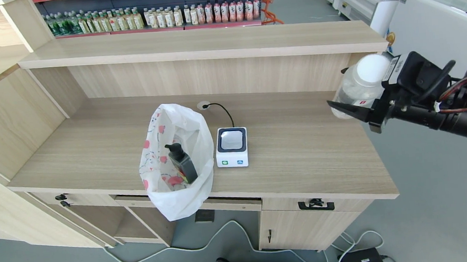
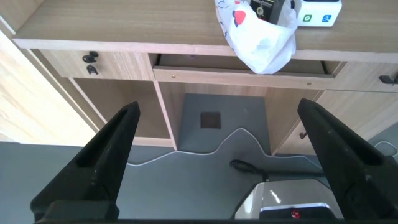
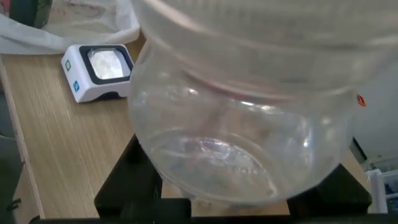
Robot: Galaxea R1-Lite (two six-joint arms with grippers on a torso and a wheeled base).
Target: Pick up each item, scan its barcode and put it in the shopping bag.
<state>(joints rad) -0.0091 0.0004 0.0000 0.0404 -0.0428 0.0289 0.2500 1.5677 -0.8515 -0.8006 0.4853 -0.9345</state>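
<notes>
My right gripper (image 1: 354, 105) is shut on a clear plastic jar (image 1: 359, 85) with a white lid, held in the air off the counter's right end. From the right wrist the jar (image 3: 236, 118) looms close, with the white scanner (image 3: 98, 70) beyond it. The scanner (image 1: 232, 146) sits mid-counter on a black cord. Left of it stands the white shopping bag (image 1: 158, 153) with red prints, holding a dark pump bottle (image 1: 181, 162). My left gripper (image 2: 227, 162) hangs open below the counter front, over the floor, with the bag (image 2: 261, 40) above it.
The wooden counter (image 1: 301, 142) has a raised back ledge (image 1: 202, 46). Drawers and a cupboard sit under its front edge (image 2: 186, 56). Cables and a power brick (image 1: 362, 260) lie on the floor. Drink shelves stand behind, freezers to the right.
</notes>
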